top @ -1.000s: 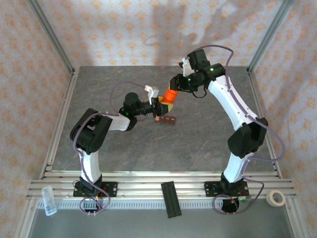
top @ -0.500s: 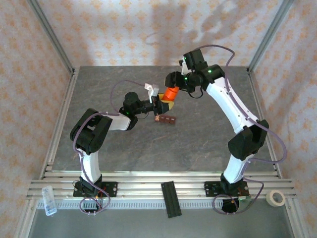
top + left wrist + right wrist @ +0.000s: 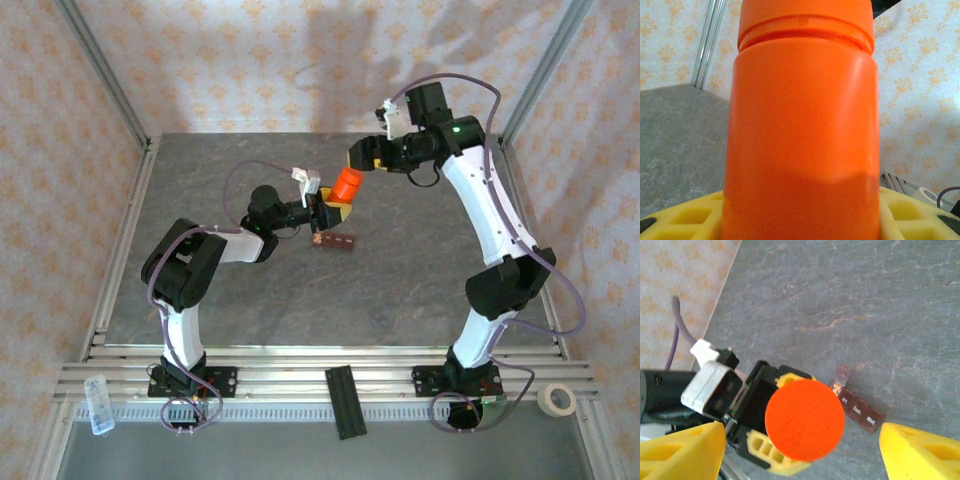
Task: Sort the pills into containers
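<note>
While we pinch the bottle (image 3: 346, 186) upright in our left gripper (image 3: 337, 209), near the containers (image 3: 336, 241), our right gripper (image 3: 362, 158) hangs above, fingers spread.

- The left arm (image 3: 178, 268) is folded sharply at its elbow, and its forearm reaches low and rightward over the middle of the worktop (image 3: 420, 290).
- The left gripper (image 3: 337, 208) has its yellow fingers (image 3: 912, 216) closed on either side of an orange bottle (image 3: 346, 186).
- The right arm (image 3: 492, 215) rises tall from its base, elbow out to the right, with the wrist bent leftward.
- The right gripper (image 3: 360, 157) hangs just beyond the left one and apart from it. Its yellow fingers (image 3: 682, 450) are spread wide and grip nothing.
</note>
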Robot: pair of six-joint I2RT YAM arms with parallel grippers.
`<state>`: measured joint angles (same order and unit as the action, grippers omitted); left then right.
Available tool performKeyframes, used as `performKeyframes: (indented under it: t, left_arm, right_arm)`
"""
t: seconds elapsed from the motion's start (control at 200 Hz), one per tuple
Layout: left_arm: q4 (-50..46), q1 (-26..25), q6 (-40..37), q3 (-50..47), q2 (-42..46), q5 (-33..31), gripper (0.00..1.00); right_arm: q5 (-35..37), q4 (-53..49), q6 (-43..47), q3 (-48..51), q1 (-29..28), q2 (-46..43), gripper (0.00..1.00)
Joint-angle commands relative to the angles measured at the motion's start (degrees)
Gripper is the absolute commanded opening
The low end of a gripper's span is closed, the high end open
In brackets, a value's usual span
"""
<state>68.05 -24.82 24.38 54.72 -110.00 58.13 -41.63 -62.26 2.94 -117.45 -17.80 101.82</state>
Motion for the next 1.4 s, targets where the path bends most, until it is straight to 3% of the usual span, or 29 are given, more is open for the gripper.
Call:
performKeyframes:
  t: [0.0,0.315,0.791,1.111,1.396]
  left_arm:
    - [3.7,-0.4,-0.3,1.2,1.9,1.3,0.00]
    - [3.6,-0.4,-0.2,0.8,2.3,1.9,0.00]
    - [3.5,-0.5,0.3,1.2,2.2,2.4,0.00]
    - [3.5,-0.5,0.4,1.2,2.3,2.6,0.00]
    - [3.5,-0.5,0.5,1.3,2.3,2.4,0.00]
  right_arm:
    - [-6.0,-6.6,8.7,-3.8,1.5,2.0,0.79]
    - [-11.7,-10.6,11.2,-7.1,1.7,6.6,0.78]
    - [-12.8,-10.0,10.4,-7.1,1.6,8.7,0.71]
    - [-12.3,-9.1,9.0,-7.4,1.1,9.9,0.59]
    - [-11.2,-7.5,6.2,-5.3,0.4,9.3,0.39]
